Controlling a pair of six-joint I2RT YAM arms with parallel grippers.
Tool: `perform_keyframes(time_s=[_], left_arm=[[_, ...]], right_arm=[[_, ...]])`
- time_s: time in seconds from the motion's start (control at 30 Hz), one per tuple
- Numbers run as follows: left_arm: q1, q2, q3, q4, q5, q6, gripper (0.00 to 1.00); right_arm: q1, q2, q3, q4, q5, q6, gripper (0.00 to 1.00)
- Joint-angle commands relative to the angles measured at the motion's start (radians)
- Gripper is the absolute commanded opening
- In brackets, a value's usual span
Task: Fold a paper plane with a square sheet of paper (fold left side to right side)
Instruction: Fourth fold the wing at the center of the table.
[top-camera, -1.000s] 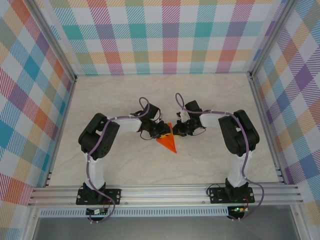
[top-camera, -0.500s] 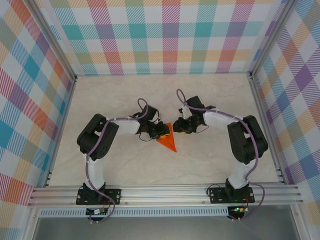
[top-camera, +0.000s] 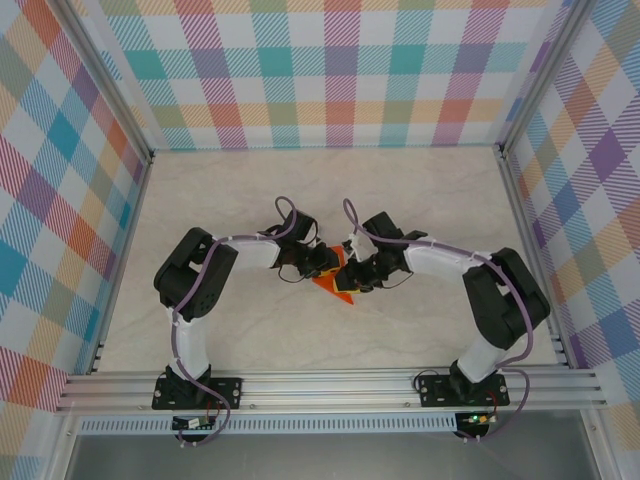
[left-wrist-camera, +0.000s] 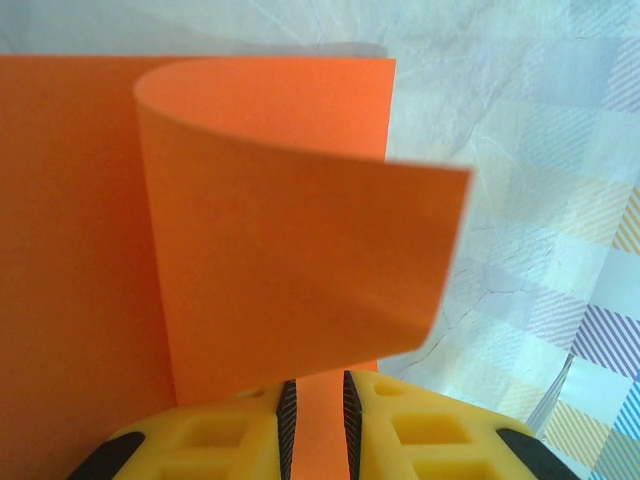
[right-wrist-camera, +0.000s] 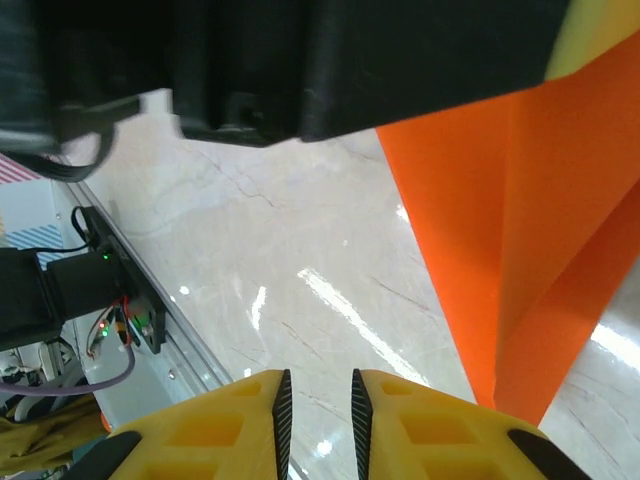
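The square sheet of paper (top-camera: 335, 287), bright orange, lies mid-table as a creased wedge, tip toward my bases; my left gripper (left-wrist-camera: 315, 420) stands part open at its upcurled flap.

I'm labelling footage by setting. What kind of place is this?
Likely a robot test cell in a lab: an aluminium frame with plaid backdrop walls boxes in a marble-look tabletop, and two arms bolted to its near rail work an orange sheet of paper.

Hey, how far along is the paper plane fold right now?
Done: the orange paper already shows a crease and a pointed tip. In hand: nothing; the left gripper stands part open at a flap curled over the sheet; the right gripper hovers beside it, empty. Left: flattening that flap; no finished dart yet.
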Motion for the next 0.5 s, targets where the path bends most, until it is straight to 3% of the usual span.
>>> perform_keyframes(time_s=[0.0,0.47], left_arm=[[0.0,0.032,-0.015,-0.084,-0.047,0.0,0.23],[0.0,0.035,-0.016,-0.089,-0.049,0.004,0.23]], right_arm=[[-0.004,0.044,0.01,0.025,-0.009,0.011,0.24],[-0.004,0.117,0.003,-0.012,0.069,-0.003,0.24]])
